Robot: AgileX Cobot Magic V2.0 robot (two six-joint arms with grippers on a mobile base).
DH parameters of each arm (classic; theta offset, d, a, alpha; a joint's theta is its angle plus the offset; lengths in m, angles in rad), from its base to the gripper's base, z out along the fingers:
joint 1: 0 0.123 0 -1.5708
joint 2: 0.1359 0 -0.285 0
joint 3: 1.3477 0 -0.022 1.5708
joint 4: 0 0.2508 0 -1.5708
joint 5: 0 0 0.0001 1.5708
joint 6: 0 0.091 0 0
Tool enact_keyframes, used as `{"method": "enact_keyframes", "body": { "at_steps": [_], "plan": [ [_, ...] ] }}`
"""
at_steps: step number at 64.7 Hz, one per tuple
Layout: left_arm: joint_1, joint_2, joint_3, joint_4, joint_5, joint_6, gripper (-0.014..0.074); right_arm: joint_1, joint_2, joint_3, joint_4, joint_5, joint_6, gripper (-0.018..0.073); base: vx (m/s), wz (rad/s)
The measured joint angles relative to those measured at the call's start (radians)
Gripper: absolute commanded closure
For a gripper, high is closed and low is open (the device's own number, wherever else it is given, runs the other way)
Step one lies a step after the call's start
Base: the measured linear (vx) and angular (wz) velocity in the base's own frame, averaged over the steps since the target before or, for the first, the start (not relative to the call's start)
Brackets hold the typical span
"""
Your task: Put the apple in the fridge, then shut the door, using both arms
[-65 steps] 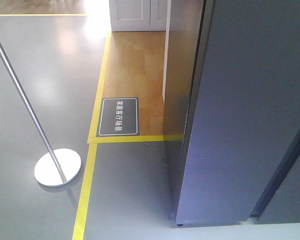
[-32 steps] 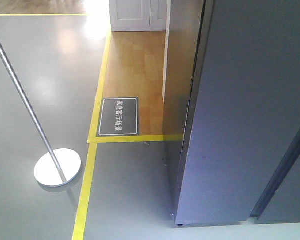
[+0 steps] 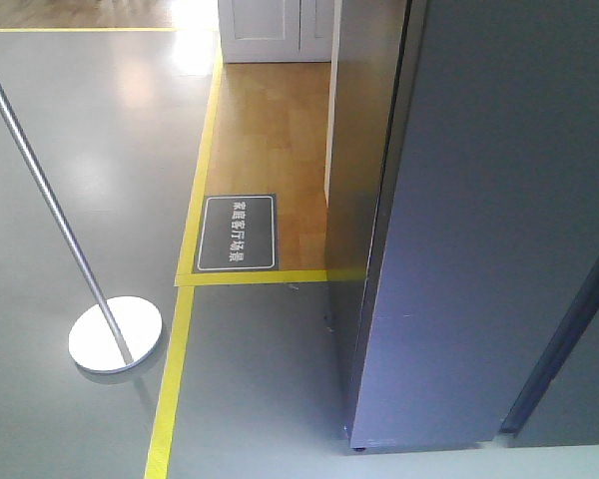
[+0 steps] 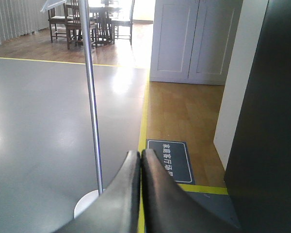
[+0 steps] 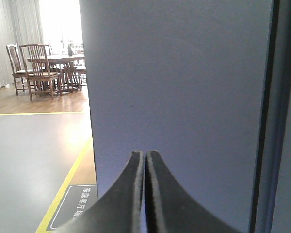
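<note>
The fridge (image 3: 357, 150) stands at the right, tall and dark grey. Its door (image 3: 469, 230) shows only its grey outer face, which lies flat against the fridge body along a thin dark seam. That face also fills the right wrist view as the door (image 5: 184, 82), close in front of my right gripper (image 5: 145, 153), which is shut with nothing in it. My left gripper (image 4: 139, 153) is shut and empty too, pointing over the floor with the fridge (image 4: 266, 121) at its right. The apple is out of view.
A metal pole on a round white base (image 3: 115, 334) stands on the grey floor at the left. Yellow floor tape (image 3: 175, 379) and a dark floor sign (image 3: 238, 233) border a wooden floor. White cabinet doors (image 4: 194, 39) and a table with chairs (image 5: 48, 68) stand farther back.
</note>
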Motion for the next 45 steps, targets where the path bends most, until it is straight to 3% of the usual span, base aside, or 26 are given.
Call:
{"method": "enact_keyframes", "body": {
  "at_steps": [45],
  "plan": [
    [0.000, 0.000, 0.000, 0.000, 0.000, 0.000, 0.0603, 0.000, 0.000, 0.000, 0.000, 0.000, 0.000, 0.0562, 0.00, 0.00]
  ]
}}
